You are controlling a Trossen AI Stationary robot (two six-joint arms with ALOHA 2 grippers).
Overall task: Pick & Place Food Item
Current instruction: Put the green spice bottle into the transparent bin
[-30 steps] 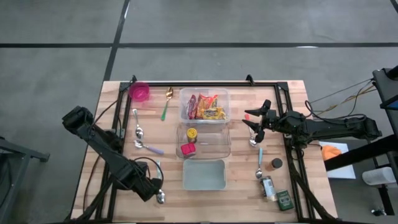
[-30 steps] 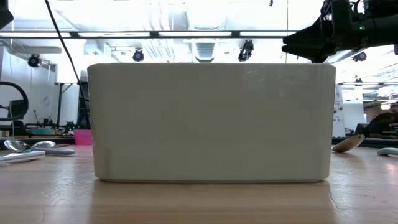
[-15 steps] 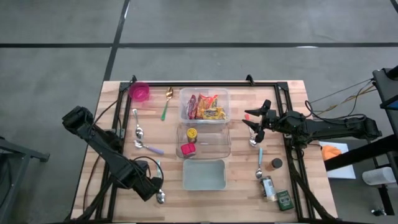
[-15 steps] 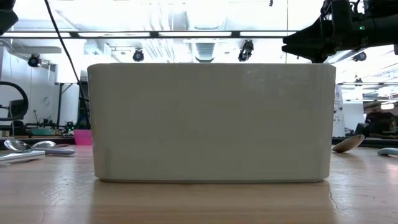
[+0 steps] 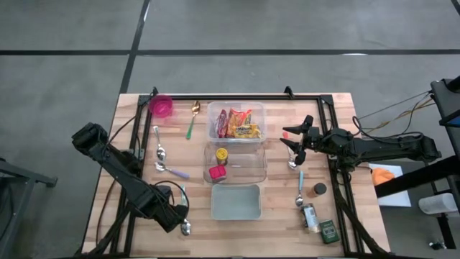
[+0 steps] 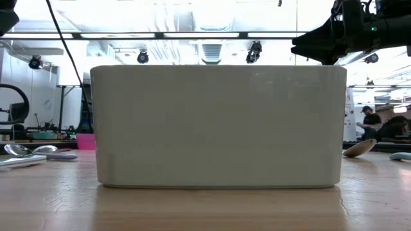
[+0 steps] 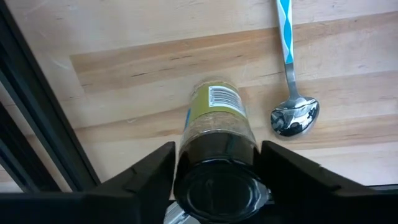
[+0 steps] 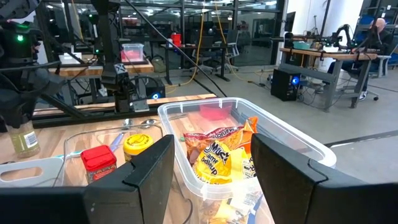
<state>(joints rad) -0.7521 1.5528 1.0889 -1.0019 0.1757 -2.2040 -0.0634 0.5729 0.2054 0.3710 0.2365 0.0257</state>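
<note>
— Starting with the biggest?
— Wooden table (image 5: 129, 180), beneath both grippers. Next, a grey tub (image 5: 235, 202), near the left gripper (image 7: 216, 150) on the side toward the table's middle.
— And by the right gripper (image 5: 293, 144)?
— Two clear bins, just beside it. Straight ahead of its fingers, the bin of snack packets (image 8: 249, 155); next to that one, the bin (image 5: 236, 164) with a red-lidded pot (image 8: 98, 160) and a yellow-lidded pot (image 8: 137, 145).
— Fingers there?
— Half open, holding nothing, hanging above the table.
— Left one?
— Down at the table's near left corner, set over a spice jar (image 7: 217, 118). Pinching it, by the look: one dark finger against each side of the black lid, no gap showing.
— Where exactly is the jar?
— Directly under that gripper, upright on the wood, green label facing outward past the fingertips.
— Anything smaller?
— A spoon (image 7: 292, 112) with a blue-and-white handle, just beside the left gripper, bowl close to the jar but apart from it.
</note>
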